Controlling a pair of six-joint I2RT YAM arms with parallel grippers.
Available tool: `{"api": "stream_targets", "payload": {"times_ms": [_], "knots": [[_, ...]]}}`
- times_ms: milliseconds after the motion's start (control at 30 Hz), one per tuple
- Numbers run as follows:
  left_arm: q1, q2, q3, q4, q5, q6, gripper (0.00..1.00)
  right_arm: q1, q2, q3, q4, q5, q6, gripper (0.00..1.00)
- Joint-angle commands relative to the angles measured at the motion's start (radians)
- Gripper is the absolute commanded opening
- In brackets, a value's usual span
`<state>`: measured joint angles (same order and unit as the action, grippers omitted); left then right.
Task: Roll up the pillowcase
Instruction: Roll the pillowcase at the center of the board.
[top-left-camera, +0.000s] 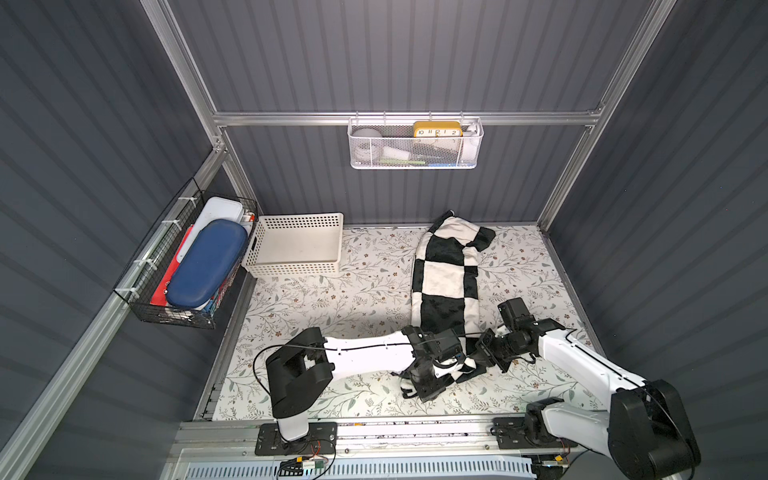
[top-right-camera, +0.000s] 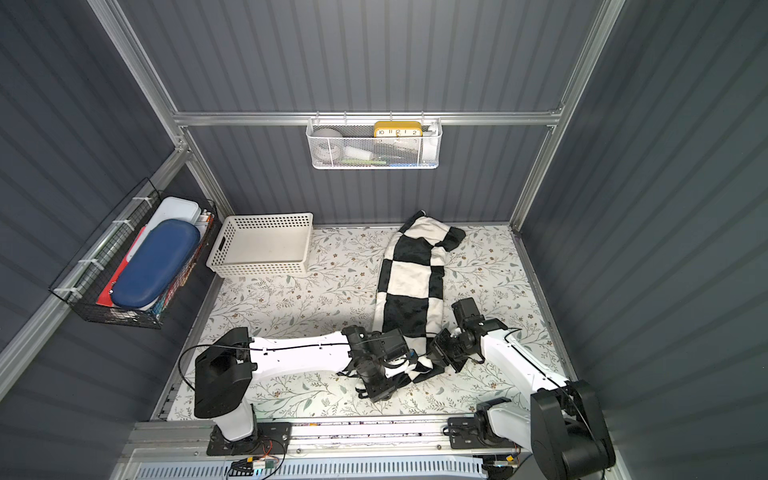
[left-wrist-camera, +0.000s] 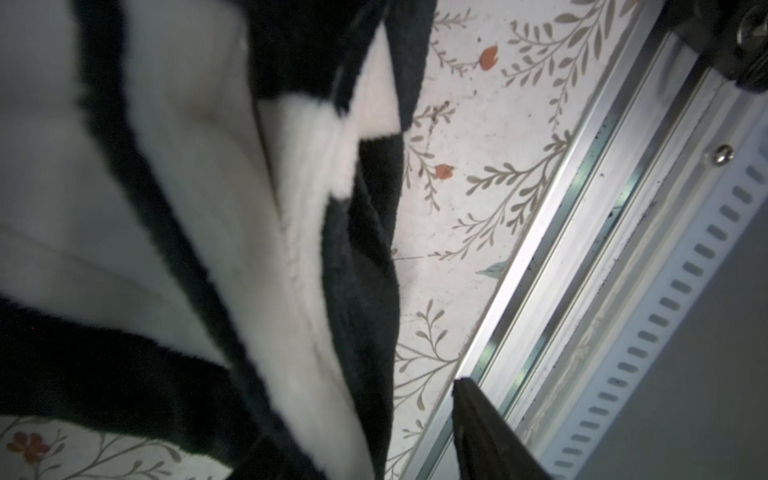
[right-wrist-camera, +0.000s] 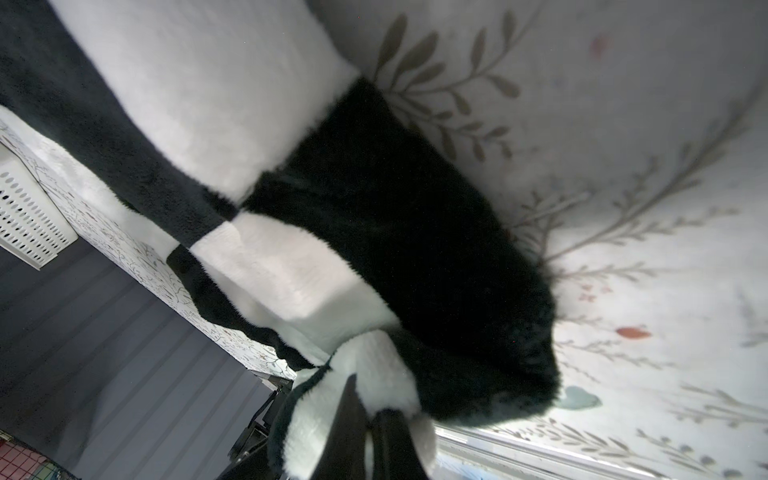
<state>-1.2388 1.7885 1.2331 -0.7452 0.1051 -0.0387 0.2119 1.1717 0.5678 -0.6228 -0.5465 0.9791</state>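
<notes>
Closest, two arms, left arm and right arm, reach in over the front rail, and their two grippers meet at the near end of the one pillowcase. The right gripper is pinched tight on a cream-and-black fold of it. The left gripper sits against the cloth, but whether it grips I cannot tell. The pillowcase lies as a long narrow band on the right half of the floral cover, its bunched far end at the back edge and its near end short of the rail. It is plush, in big black and cream checks. One cream basket stands in the far left corner, well apart; bare cover lies between them and along the right wall. Two more hang on the walls: a mesh basket and a wire basket.
</notes>
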Motion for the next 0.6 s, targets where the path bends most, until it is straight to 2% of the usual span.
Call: {"api": "stream_targets", "payload": {"times_ms": [0,100,267,467,567], "knots": [[-0.005,-0.018,0.017,-0.031,0.044,-0.006,0.4,-0.006,-0.027,-0.014,-0.035,0.019,-0.003,0.0],[-0.006,-0.009,0.021,-0.051,0.062,-0.006,0.31,-0.009,-0.044,-0.021,-0.044,0.022,0.001,0.0],[-0.005,-0.002,0.057,-0.092,0.016,-0.012,0.15,-0.013,-0.087,-0.026,-0.102,0.031,-0.006,0.0],[-0.006,0.036,0.134,-0.112,-0.011,-0.01,0.08,-0.024,-0.19,-0.056,-0.148,0.058,0.021,0.0],[-0.007,0.05,0.156,-0.114,-0.041,0.013,0.01,-0.026,-0.205,-0.068,-0.153,0.054,0.027,0.0]]}}
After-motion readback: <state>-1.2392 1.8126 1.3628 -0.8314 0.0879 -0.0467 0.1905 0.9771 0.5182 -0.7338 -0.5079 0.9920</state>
